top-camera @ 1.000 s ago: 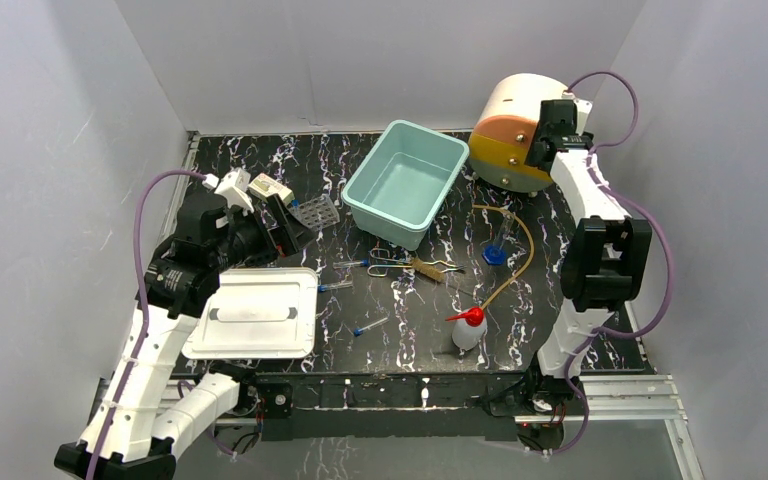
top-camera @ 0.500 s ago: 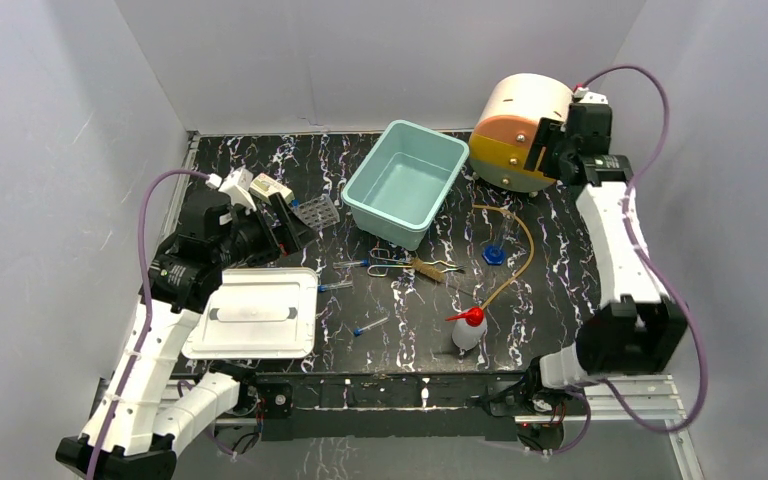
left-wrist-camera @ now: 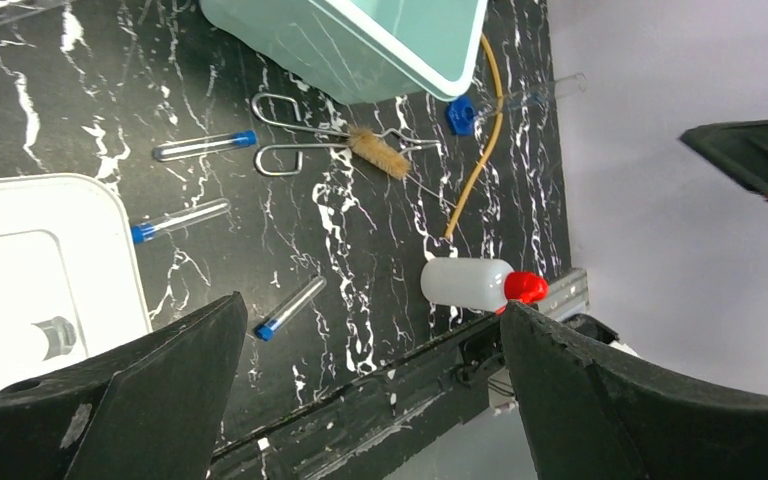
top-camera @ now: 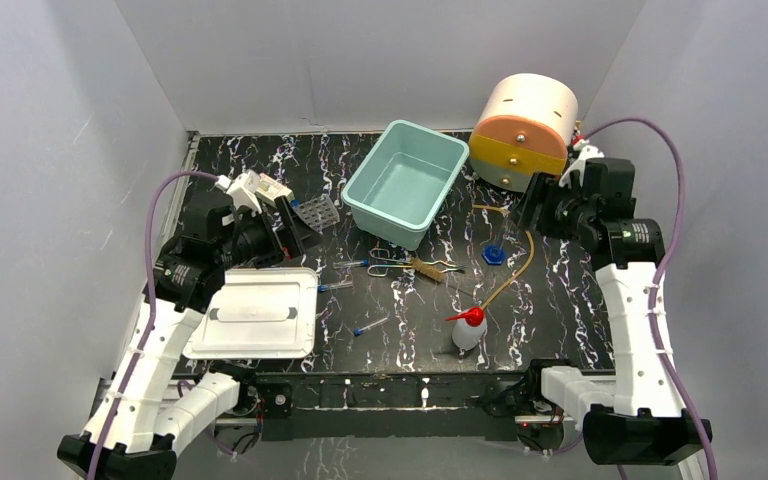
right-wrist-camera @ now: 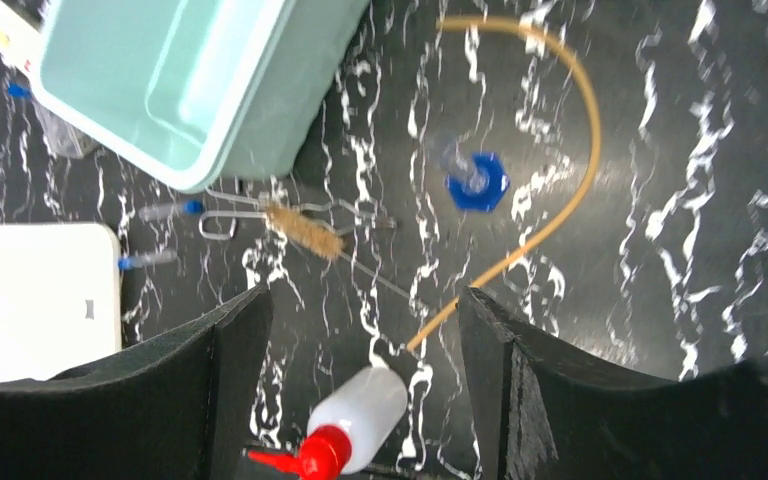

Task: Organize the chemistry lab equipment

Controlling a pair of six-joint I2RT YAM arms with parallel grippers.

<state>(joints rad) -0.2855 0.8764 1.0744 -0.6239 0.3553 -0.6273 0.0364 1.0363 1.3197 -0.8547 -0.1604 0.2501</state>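
Note:
The red-nozzled wash bottle (top-camera: 469,328) stands near the front edge, and shows in the right wrist view (right-wrist-camera: 360,415). Three blue-capped tubes (top-camera: 370,325) (top-camera: 335,286) (top-camera: 352,263) lie mid-table. The metal tongs (top-camera: 400,262) lie beside a tan brush (top-camera: 425,268). The tan tubing (top-camera: 515,255) curves past the blue base of a clear measuring cylinder. The grey tube rack (top-camera: 317,212) lies by my left gripper (top-camera: 295,225), which is open and empty (left-wrist-camera: 370,305). My right gripper (top-camera: 532,205) hovers above the tubing, open and empty (right-wrist-camera: 363,295).
A teal bin (top-camera: 405,182) sits at the back centre. A cream and orange drum (top-camera: 523,130) stands at the back right. A white tray (top-camera: 257,312) lies at the front left, just below my left arm.
My right arm has swung from the drum at the back right forward and up, so its gripper now hangs over the tubing. My left arm has barely moved.

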